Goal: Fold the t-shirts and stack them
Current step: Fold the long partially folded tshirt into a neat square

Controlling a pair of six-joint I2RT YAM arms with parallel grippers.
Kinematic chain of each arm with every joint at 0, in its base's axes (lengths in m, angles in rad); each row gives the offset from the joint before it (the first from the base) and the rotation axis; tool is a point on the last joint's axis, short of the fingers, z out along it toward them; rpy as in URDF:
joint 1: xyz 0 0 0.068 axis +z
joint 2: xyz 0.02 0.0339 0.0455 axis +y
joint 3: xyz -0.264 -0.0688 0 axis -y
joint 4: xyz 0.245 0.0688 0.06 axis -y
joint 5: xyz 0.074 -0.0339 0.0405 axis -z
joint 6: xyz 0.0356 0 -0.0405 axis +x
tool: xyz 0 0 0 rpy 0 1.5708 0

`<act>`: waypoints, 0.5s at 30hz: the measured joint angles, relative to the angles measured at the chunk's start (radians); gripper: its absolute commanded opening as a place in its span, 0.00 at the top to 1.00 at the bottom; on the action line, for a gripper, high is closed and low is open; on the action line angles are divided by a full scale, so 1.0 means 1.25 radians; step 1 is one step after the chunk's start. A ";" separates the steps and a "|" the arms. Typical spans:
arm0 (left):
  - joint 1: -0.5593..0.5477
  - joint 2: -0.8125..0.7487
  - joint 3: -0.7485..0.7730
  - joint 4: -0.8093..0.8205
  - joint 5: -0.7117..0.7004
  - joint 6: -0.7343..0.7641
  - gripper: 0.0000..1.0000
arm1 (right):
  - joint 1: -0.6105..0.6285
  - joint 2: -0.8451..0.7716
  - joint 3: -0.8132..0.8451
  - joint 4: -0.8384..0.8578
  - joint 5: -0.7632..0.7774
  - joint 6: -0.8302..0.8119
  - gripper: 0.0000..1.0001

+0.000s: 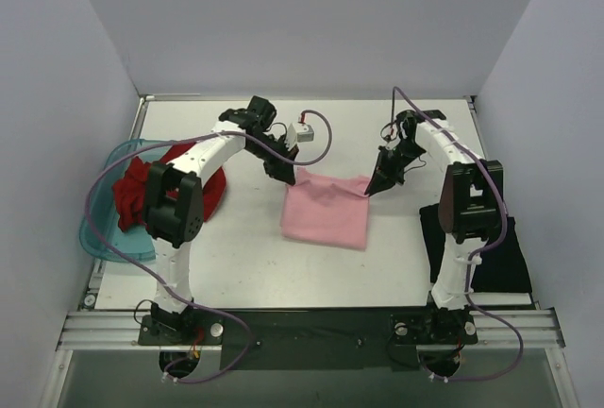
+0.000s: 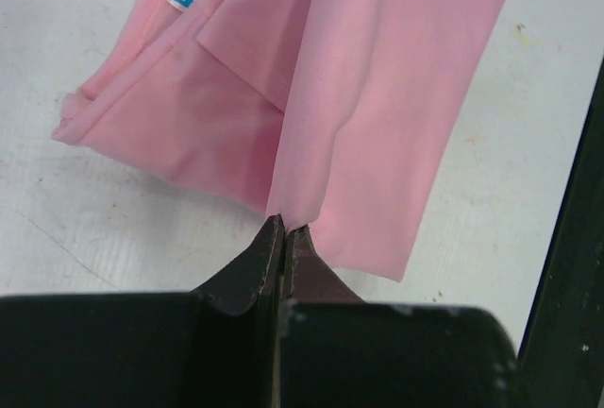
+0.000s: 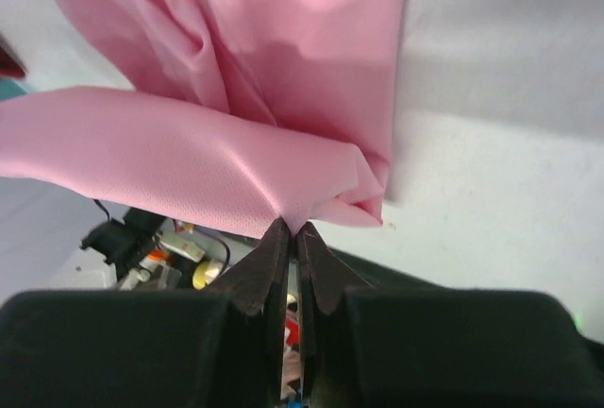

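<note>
The light pink t-shirt (image 1: 326, 212) lies partly folded on the middle of the table. My left gripper (image 1: 284, 172) is shut on its far left corner; in the left wrist view the cloth (image 2: 359, 115) runs up from the closed gripper (image 2: 285, 229). My right gripper (image 1: 371, 187) is shut on its far right corner, shown pinched in the right wrist view (image 3: 291, 229) under the bunched pink cloth (image 3: 236, 96). The dark red t-shirt (image 1: 142, 191) is heaped at the left. The black t-shirt (image 1: 500, 252) lies flat at the right behind the right arm.
A translucent teal bin (image 1: 104, 229) sits at the table's left edge under the red shirt. A small white box with a cable (image 1: 304, 131) is mounted on my left gripper. White walls enclose the table (image 1: 236, 266) on three sides.
</note>
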 measured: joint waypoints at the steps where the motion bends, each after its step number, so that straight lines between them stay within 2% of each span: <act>1: 0.001 0.020 0.013 0.018 -0.001 -0.025 1.00 | -0.006 0.018 0.016 0.009 0.004 0.008 1.00; 7: 0.007 0.088 0.047 0.102 -0.003 -0.134 1.00 | -0.031 0.086 0.066 0.067 0.026 0.048 1.00; 15: 0.008 0.086 0.053 0.129 0.022 -0.158 1.00 | -0.046 0.083 0.066 0.077 0.030 0.062 1.00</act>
